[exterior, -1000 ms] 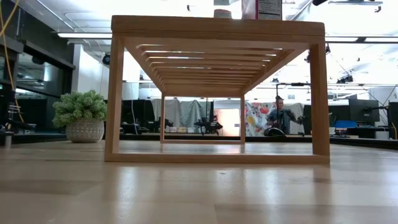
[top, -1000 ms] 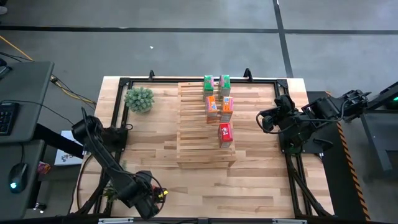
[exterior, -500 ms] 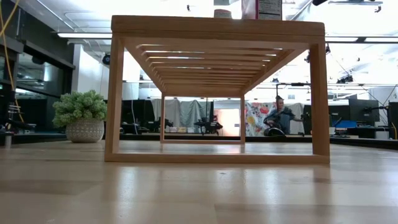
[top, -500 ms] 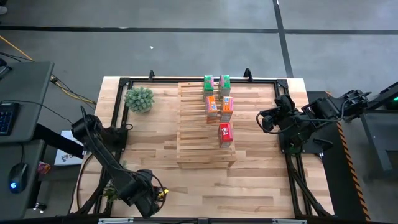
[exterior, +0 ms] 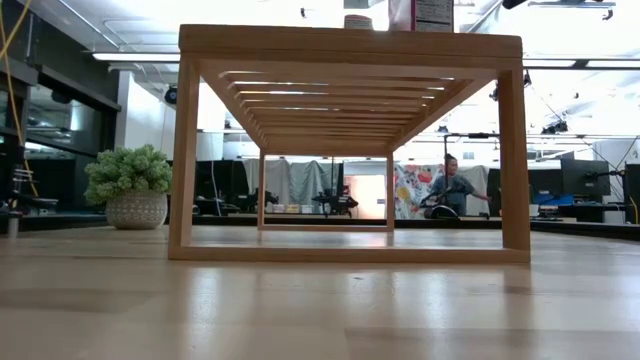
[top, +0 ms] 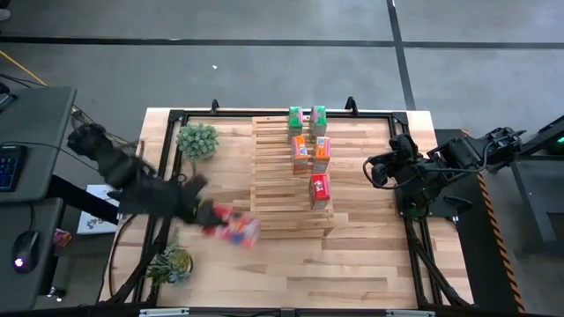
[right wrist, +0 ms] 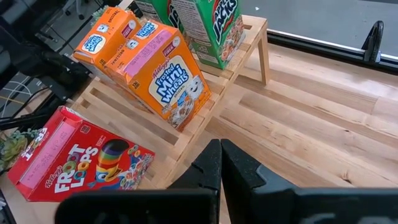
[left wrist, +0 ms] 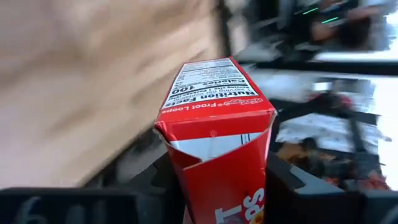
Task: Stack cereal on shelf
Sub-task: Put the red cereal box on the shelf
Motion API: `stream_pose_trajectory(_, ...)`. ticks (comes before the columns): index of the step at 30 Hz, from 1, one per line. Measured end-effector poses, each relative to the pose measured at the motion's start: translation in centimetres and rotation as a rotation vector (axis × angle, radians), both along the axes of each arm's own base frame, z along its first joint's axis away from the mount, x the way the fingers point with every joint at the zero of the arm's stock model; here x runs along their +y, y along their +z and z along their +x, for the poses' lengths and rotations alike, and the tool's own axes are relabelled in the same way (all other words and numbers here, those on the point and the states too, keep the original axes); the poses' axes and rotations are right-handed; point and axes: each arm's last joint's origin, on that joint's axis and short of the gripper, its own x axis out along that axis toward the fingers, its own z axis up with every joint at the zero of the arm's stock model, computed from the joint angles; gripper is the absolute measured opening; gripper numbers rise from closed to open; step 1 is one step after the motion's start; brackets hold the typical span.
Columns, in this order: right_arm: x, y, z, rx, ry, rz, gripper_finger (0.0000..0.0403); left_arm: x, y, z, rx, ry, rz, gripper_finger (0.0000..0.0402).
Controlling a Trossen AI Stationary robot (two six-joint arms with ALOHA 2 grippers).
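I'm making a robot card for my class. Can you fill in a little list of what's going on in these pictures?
left gripper: shut on a red cereal box, beside the shelf
right gripper: shut, empty, waiting right of the shelf
shelf: pale wooden rack, mid-table
boxes on shelf: two green, two orange, one red
plants: one potted plant at the back left, another at the front left

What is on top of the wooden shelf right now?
Five cereal boxes stand on the shelf: two green, two orange, one red. Whatever lies beneath its slats is hidden from above.
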Motion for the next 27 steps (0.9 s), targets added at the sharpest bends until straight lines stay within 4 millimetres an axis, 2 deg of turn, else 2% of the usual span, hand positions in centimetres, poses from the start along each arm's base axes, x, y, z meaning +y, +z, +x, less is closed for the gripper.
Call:
stream_pose_trajectory(5, 0.0, 0.0, 0.0, -0.001, 0.0, 0.001, 0.0, 5.1, 1.2, 4.0, -0.165, -0.034, 0.165, 0.0124)
stream_pose_trajectory(9, 0.0, 0.0, 0.0, -0.001, -0.001, 0.002, 0.0, 7.5, 2.8, 6.7, -0.208, -0.102, 0.306, 0.0124)
stream_pose_trajectory(12, 0.0, 0.0, 0.0, -0.005, -0.002, 0.005, 0.0, 8.0, 4.3, 8.0, -0.185, -0.188, 0.409, 0.0124)
stream_pose_trajectory(17, 0.0, 0.0, 0.1, -0.008, -0.002, 0.007, 0.0, 8.3, 6.5, 8.3, -0.016, -0.278, 0.64, 0.0124)
stream_pose_trajectory(19, 0.0, 0.0, 0.1, -0.009, -0.002, 0.008, 0.0, 8.2, 6.6, 9.1, 0.048, -0.316, 0.739, 0.0124)
stream_pose_trajectory(23, 0.0, 0.0, 0.1, -0.01, -0.001, 0.011, 0.0, 7.9, 6.2, 11.2, 0.042, -0.467, 0.91, 0.0123)
stream_pose_trajectory(27, 0.0, 0.0, 0.1, -0.01, -0.001, 0.011, 0.0, 7.4, 4.7, 13.3, 0.043, -0.673, 1.042, 0.0126)
